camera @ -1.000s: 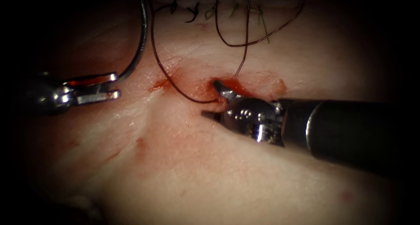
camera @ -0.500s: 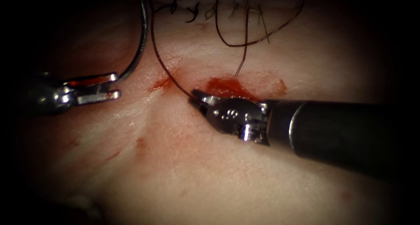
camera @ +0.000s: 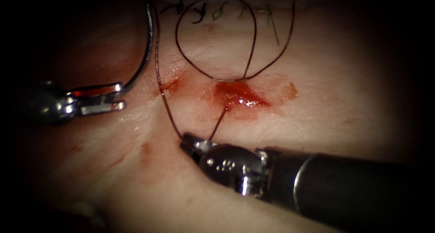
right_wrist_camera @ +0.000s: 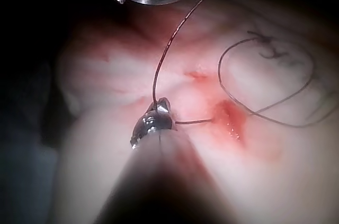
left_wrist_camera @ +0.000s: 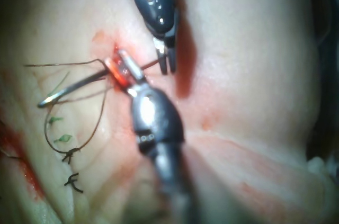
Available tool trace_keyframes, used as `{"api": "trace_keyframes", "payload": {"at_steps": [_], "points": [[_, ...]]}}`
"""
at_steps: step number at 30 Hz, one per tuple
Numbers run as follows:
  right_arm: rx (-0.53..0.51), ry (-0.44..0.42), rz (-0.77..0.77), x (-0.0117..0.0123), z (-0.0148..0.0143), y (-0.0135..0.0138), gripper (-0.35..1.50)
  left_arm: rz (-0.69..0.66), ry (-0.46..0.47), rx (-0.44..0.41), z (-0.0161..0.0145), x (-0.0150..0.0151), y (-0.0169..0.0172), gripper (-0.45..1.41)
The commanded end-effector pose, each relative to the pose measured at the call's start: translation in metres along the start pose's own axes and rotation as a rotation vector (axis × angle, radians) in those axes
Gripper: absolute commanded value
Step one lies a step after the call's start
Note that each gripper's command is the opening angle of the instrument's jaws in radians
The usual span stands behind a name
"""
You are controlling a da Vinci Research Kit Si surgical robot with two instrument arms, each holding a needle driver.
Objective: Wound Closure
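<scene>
My left tool (camera: 121,95) is shut on the curved needle (camera: 147,47) near one end of its curve. The needle is out of the tissue, left of the red wet spot (camera: 235,94), and arcs upward. Dark thread (camera: 164,99) leaves the needle's upper end and runs down to my right tool (camera: 185,141), shut on that thread below and left of the spot. A short strand (camera: 218,123) goes from those jaws into the spot. A wide thread loop (camera: 213,75) lies above it. The right wrist view has the right tool (right_wrist_camera: 160,106) gripping thread; the left wrist view has the left tool (left_wrist_camera: 121,70) with the needle (left_wrist_camera: 74,89).
Several tied stitches with cut ends (camera: 199,12) line the top of the tissue (camera: 317,79). A small red nick (camera: 168,84) sits left of the wet spot. The right tool's dark shaft (camera: 344,187) crosses the lower right of the endoscope view.
The right tool's jaws closed on the thread beside the red spot and drew it down and to the left. The loop above came down toward the spot. The left tool hardly moved.
</scene>
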Motion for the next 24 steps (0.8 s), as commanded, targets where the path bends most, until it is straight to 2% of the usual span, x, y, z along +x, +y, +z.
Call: {"api": "trace_keyframes", "payload": {"at_steps": [1, 11, 12, 14, 15, 17, 24], "points": [[0.015, 0.008, 0.002, 0.0015, 0.0001, -0.0016, -0.35, 0.0, 0.0, -0.001, 0.0005, -0.0007, 0.0005, -0.45], [0.059, 0.043, 0.0, 0.007, -0.0008, -0.0043, -0.35, -0.004, 0.001, -0.002, 0.0004, -0.001, 0.0005, -0.45], [0.06, 0.041, -0.018, 0.0072, -0.0008, -0.0036, 0.22, -0.004, 0.001, -0.002, 0.0004, -0.001, 0.0004, -0.45], [0.033, 0.023, -0.057, 0.0069, -0.0009, -0.003, 1.21, -0.005, 0.0, -0.005, 0.0004, -0.0011, 0.0003, -0.45], [0.008, 0.019, -0.061, 0.0066, -0.001, -0.0026, 1.37, -0.005, 0.0, -0.005, 0.0004, -0.0011, 0.0003, -0.45], [-0.038, 0.033, -0.097, 0.0056, -0.0013, -0.0019, 1.47, -0.004, 0.001, -0.006, 0.0004, -0.0012, 0.0001, -0.45], [-0.049, 0.011, -0.166, 0.0019, -0.0025, 0.0008, 1.47, -0.005, 0.003, -0.009, 0.0001, -0.0014, -0.0002, -0.45]]}}
